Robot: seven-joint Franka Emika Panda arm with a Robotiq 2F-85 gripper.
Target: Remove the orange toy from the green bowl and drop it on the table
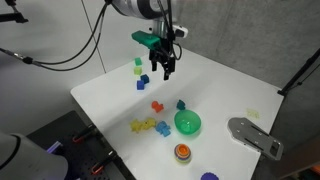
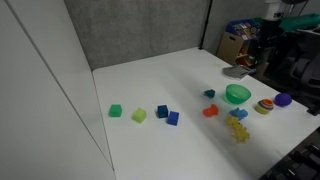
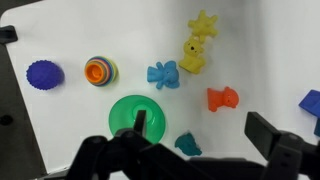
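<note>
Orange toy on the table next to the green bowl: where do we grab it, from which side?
Come straight down on the orange toy and pinch its narrower middle, probably. It lies flat on the table, apart from the green bowl and the blue toy, so both flanks look free. The gripper is open.

Purple ball (image 3: pixel 44 73) beside striped disc (image 3: pixel 100 70), light-blue toy (image 3: pixel 163 74), yellow toys (image 3: pixel 194 56), teal piece (image 3: pixel 187 145), blue block (image 3: pixel 311 102)
</note>
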